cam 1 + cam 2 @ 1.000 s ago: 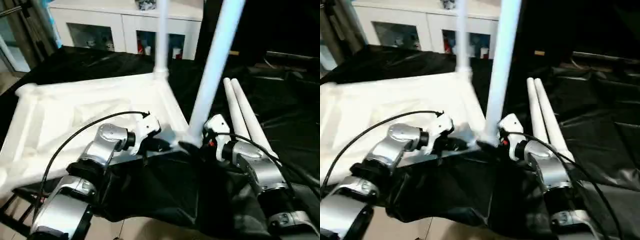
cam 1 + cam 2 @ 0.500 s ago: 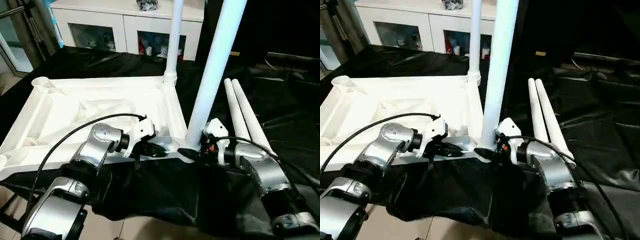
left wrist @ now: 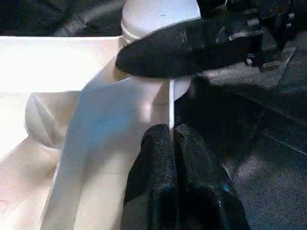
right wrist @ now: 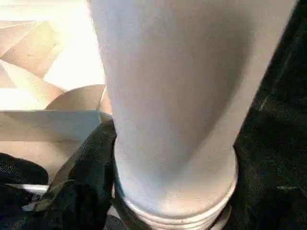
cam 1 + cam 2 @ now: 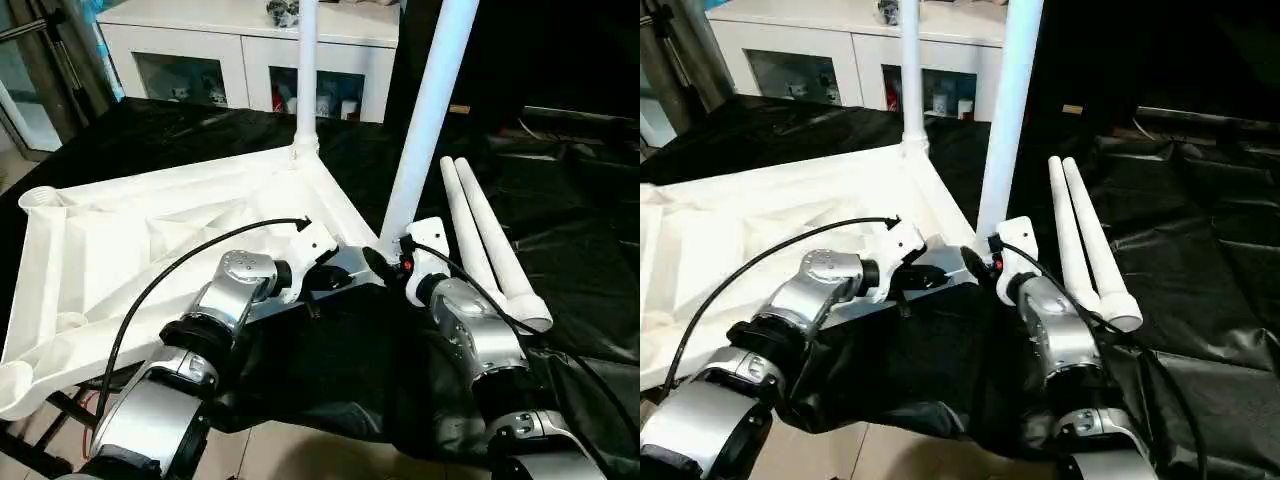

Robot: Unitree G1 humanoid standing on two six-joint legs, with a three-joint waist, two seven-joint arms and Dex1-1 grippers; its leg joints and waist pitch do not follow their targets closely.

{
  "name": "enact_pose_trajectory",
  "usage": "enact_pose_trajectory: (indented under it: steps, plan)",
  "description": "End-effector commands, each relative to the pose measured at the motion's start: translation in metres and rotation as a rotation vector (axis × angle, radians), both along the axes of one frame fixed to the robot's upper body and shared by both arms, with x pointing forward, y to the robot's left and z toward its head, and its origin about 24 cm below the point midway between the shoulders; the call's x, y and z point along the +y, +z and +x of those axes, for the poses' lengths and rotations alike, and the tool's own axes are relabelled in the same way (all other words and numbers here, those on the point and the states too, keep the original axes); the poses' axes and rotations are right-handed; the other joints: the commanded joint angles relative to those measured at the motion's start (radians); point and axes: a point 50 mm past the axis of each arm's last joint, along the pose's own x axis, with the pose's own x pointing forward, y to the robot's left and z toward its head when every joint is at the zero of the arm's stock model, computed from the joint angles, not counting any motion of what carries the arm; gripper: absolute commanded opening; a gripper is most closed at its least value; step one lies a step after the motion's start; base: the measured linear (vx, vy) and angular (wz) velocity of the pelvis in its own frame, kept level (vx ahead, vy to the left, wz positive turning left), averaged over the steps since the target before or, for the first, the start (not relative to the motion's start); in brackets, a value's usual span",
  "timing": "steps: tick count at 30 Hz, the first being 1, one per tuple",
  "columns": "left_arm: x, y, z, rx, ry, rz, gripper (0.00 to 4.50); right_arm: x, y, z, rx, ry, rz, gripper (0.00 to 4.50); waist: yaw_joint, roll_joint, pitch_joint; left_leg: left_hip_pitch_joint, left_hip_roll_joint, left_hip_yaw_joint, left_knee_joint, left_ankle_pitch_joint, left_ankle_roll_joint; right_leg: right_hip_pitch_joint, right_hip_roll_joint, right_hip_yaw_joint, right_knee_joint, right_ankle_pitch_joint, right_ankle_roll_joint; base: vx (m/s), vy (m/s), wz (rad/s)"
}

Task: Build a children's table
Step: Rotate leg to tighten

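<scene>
Tabletop (image 5: 150,240) upside down on black-draped table (image 5: 590,250), L gripper (image 3: 171,143) pinching its rim nr corner socket, R gripper (image 4: 103,163) clamped round upright leg (image 5: 425,120) base, 2nd leg (image 5: 305,70) upright at far corner, 2 spare legs (image 5: 485,235) lying beside.

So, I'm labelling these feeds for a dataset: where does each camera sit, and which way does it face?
Left eye view: on the head, looking forward and down at the upturned tabletop over both silver forearms.
Right eye view: same head, slightly offset; same scene, with two loose legs on black cloth.
Left wrist view: on the left wrist, looking along the left gripper, clamped on the tabletop's edge.
Right wrist view: on the right wrist, close against the near upright leg.
Shared: both wrist views show that leg's corner socket.
</scene>
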Motion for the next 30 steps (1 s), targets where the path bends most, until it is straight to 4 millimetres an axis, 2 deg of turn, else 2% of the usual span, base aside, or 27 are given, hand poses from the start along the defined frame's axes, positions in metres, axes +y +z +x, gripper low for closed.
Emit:
enact_pose_trajectory:
  steps: [1,2,5,7,10,15,17,20,23,26,27,28,30]
  plan:
    - [-0.038,0.024,0.0,-0.076,-0.109,-0.093,0.0,0.051,-0.018,-0.019,0.106,0.23,0.071,3.47,-0.002,0.003,-0.052,0.0,0.025,-0.014,-0.079,-0.273,0.036,0.042,-0.059,0.05,-0.095,-0.381,-0.161,0.0,0.0,0.0]
    - [-0.035,0.023,-0.001,-0.074,-0.118,-0.085,0.0,0.051,-0.017,-0.02,0.108,0.257,0.074,3.77,-0.002,0.002,-0.052,0.001,0.026,-0.013,-0.079,-0.271,0.037,0.041,-0.059,0.051,-0.095,-0.372,-0.167,0.0,0.0,0.0]
    - [-0.027,0.02,-0.003,-0.061,-0.15,-0.07,0.0,0.048,-0.014,-0.026,0.095,0.384,0.05,3.91,-0.001,0.001,-0.053,-0.003,0.026,-0.014,-0.078,-0.265,0.047,0.047,-0.059,0.051,-0.092,-0.357,-0.171,0.0,0.0,0.0]
    - [-0.023,0.019,-0.005,-0.053,-0.184,-0.066,0.0,0.045,-0.012,-0.029,0.084,0.462,0.044,3.91,0.001,0.0,-0.056,-0.004,0.027,-0.013,-0.077,-0.233,0.056,0.05,-0.06,0.053,-0.086,-0.309,-0.183,0.0,0.0,0.0]
    - [-0.015,0.018,-0.01,-0.042,-0.252,-0.059,0.0,0.035,-0.008,-0.036,0.072,0.578,0.036,3.91,0.003,-0.001,-0.061,-0.01,0.029,-0.01,-0.07,-0.169,0.086,0.056,-0.061,0.054,-0.072,-0.2,-0.219,0.0,0.0,0.0]
    - [-0.003,0.017,-0.017,-0.018,-0.348,-0.056,0.0,0.018,-0.004,-0.042,0.078,0.69,0.022,3.91,0.011,0.003,-0.065,-0.006,0.035,-0.006,-0.064,-0.119,0.113,0.058,-0.056,0.053,-0.051,-0.047,-0.282,0.0,0.0,0.0]
    - [0.004,0.017,-0.019,0.0,-0.386,-0.045,0.0,0.008,-0.002,-0.046,0.093,0.741,0.009,3.91,0.015,0.003,-0.062,-0.003,0.035,-0.005,-0.066,-0.144,0.108,0.057,-0.057,0.053,-0.054,-0.067,-0.286,0.0,0.0,0.0]
    - [0.012,0.016,-0.02,0.01,-0.405,-0.022,0.0,0.0,0.0,-0.049,0.107,0.781,-0.006,3.91,0.02,0.002,-0.058,-0.001,0.037,-0.004,-0.069,-0.193,0.093,0.056,-0.06,0.054,-0.063,-0.154,-0.263,0.0,0.0,0.0]
    - [0.016,0.016,-0.02,0.017,-0.411,-0.011,0.0,-0.002,0.001,-0.051,0.119,0.803,-0.009,3.61,0.023,0.001,-0.056,0.002,0.036,-0.005,-0.071,-0.202,0.072,0.053,-0.06,0.055,-0.069,-0.207,-0.245,0.0,0.0,0.0]
    - [0.019,0.015,-0.02,0.019,-0.413,-0.005,0.0,-0.001,0.0,-0.052,0.124,0.813,-0.006,3.36,0.025,0.001,-0.057,0.0,0.035,-0.005,-0.071,-0.194,0.066,0.053,-0.061,0.055,-0.069,-0.211,-0.239,0.0,0.0,0.0]
    - [0.019,0.016,-0.02,0.018,-0.413,-0.005,0.0,0.0,0.0,-0.053,0.124,0.814,-0.005,3.36,0.026,0.007,-0.058,0.001,0.035,-0.006,-0.071,-0.191,0.063,0.053,-0.061,0.055,-0.067,-0.206,-0.24,0.0,0.0,0.0]
    - [0.017,0.016,-0.019,0.008,-0.397,-0.009,0.0,0.004,-0.001,-0.054,0.123,0.809,0.0,3.19,0.025,0.004,-0.059,0.0,0.035,-0.006,-0.07,-0.185,0.063,0.054,-0.06,0.055,-0.066,-0.188,-0.242,0.0,0.0,0.0]
    - [0.015,0.017,-0.017,-0.001,-0.373,-0.016,0.0,0.008,-0.003,-0.054,0.122,0.796,0.004,3.07,0.026,0.003,-0.061,-0.001,0.034,-0.006,-0.069,-0.169,0.065,0.055,-0.059,0.055,-0.063,-0.158,-0.249,0.0,0.0,0.0]
